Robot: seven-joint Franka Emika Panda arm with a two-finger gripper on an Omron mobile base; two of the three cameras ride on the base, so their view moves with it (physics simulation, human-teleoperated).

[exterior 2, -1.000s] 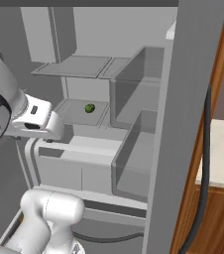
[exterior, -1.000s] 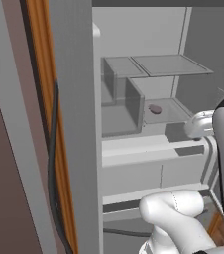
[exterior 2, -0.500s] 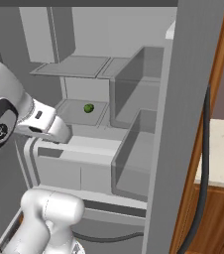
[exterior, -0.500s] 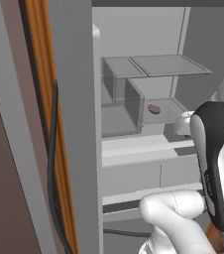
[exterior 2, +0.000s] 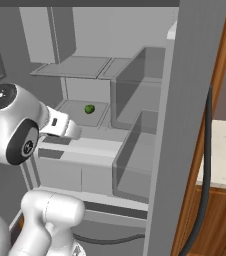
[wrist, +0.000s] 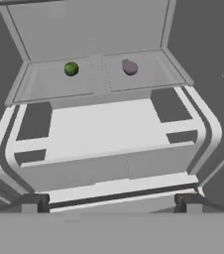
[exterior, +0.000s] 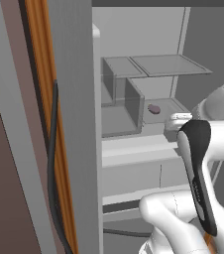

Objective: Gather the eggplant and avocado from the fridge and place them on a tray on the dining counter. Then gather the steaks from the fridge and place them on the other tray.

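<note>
- Here the gripper [wrist: 112,201], jaws wide apart and empty, faces the open fridge [wrist: 109,129].
- Avocado [wrist: 71,68] sits on the back shelf, well apart from a purplish lump [wrist: 129,66], likely the eggplant.
- Risk: the round avocado may roll away if nudged; the wrist may clip the drawer front.

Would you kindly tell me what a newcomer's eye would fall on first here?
Probably the small round green avocado and the dull purple eggplant, side by side on a shelf inside the open grey fridge. Next, the white arm's open gripper, facing them from outside the fridge.
</note>
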